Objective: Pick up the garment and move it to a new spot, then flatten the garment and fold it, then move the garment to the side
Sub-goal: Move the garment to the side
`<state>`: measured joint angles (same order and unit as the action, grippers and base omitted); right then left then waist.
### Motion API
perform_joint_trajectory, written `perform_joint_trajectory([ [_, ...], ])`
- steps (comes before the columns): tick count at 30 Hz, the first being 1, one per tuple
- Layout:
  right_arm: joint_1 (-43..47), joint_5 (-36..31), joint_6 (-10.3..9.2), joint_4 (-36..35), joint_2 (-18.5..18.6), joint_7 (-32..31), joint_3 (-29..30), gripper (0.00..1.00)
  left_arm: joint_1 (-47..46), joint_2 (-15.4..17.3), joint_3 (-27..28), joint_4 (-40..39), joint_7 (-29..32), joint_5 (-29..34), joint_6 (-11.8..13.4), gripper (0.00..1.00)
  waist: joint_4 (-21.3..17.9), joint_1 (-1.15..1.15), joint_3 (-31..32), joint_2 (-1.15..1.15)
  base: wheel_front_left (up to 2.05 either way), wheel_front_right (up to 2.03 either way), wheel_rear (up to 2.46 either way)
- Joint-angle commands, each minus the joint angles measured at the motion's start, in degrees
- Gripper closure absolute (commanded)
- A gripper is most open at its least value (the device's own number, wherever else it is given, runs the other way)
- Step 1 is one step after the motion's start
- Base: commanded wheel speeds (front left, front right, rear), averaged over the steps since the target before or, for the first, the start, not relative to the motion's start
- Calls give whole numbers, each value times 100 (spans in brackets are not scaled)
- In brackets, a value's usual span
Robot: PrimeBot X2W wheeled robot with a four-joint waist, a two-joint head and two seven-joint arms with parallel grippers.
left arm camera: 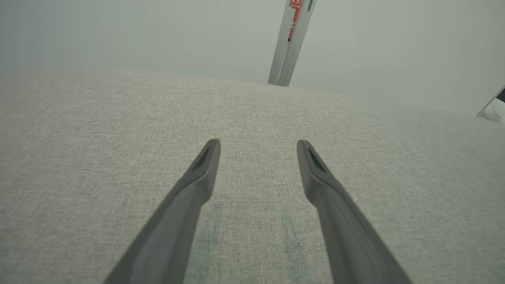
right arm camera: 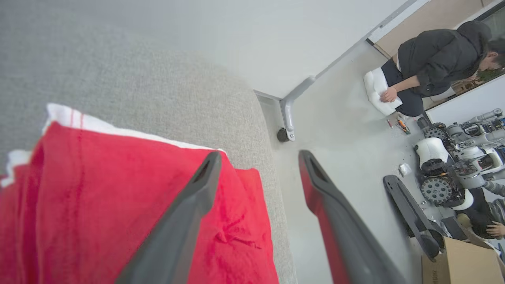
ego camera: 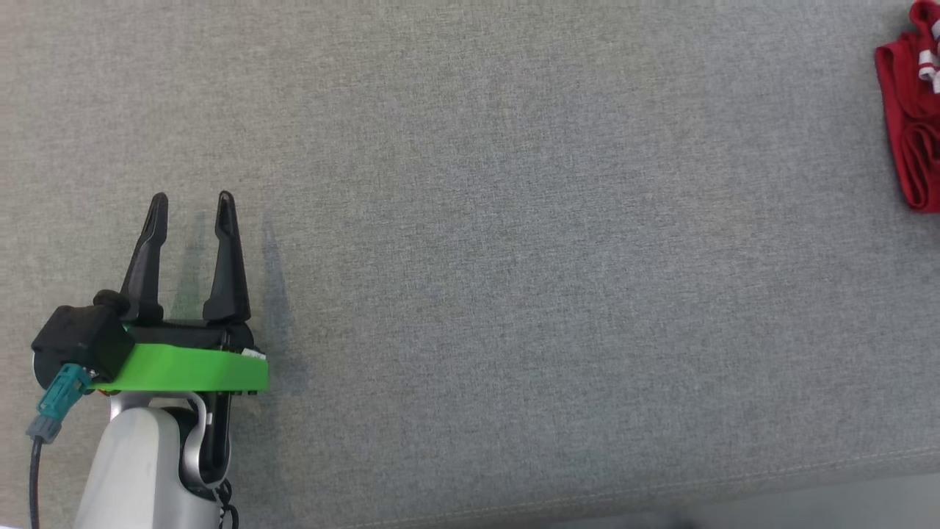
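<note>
The garment [ego camera: 910, 117] is red with white trim and lies folded at the far right edge of the grey fabric surface [ego camera: 514, 220]. Up close in the right wrist view, the garment [right arm camera: 98, 205] fills the lower left, near the surface's edge. My right gripper [right arm camera: 258, 157] hangs open just above it, one finger over the red cloth, the other over the floor beyond the edge; nothing is between them. My left gripper [ego camera: 192, 202] rests open and empty at the lower left of the surface, far from the garment. In its own view the left gripper [left arm camera: 258, 146] points over bare fabric.
The fabric surface's front edge [ego camera: 661, 499] runs along the bottom of the head view. Beyond the right edge lies floor with a metal leg [right arm camera: 290, 114], a seated person [right arm camera: 434, 63], another robot [right arm camera: 453, 169] and a cardboard box [right arm camera: 461, 260].
</note>
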<state>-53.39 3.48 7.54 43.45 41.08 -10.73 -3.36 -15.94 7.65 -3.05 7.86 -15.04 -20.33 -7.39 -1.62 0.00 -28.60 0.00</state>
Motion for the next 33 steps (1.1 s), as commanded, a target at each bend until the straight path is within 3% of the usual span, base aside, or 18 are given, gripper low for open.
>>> perform_joint_trajectory([
  [1,66,101,-9,-79,-103,265,182,0,-63,-37,45,-15,-15,52,-19,0,46,0,173,0,0,0,0],
  [10,1379,774,-9,-1257,-1134,1477,673,0,264,-270,304,54,-15,128,-20,0,154,0,1085,0,0,0,0],
  [16,2693,849,-9,-2389,-1711,1663,749,0,414,-372,280,276,-15,158,-19,0,341,0,1667,0,0,0,0],
  [22,3558,863,-9,-3060,-2272,1590,705,0,499,-417,237,535,-15,171,-19,0,469,0,2016,0,0,0,0],
  [33,4096,1124,-8,-2952,-2871,1559,408,0,740,-458,163,825,-15,223,-20,0,627,0,2535,0,0,0,0],
])
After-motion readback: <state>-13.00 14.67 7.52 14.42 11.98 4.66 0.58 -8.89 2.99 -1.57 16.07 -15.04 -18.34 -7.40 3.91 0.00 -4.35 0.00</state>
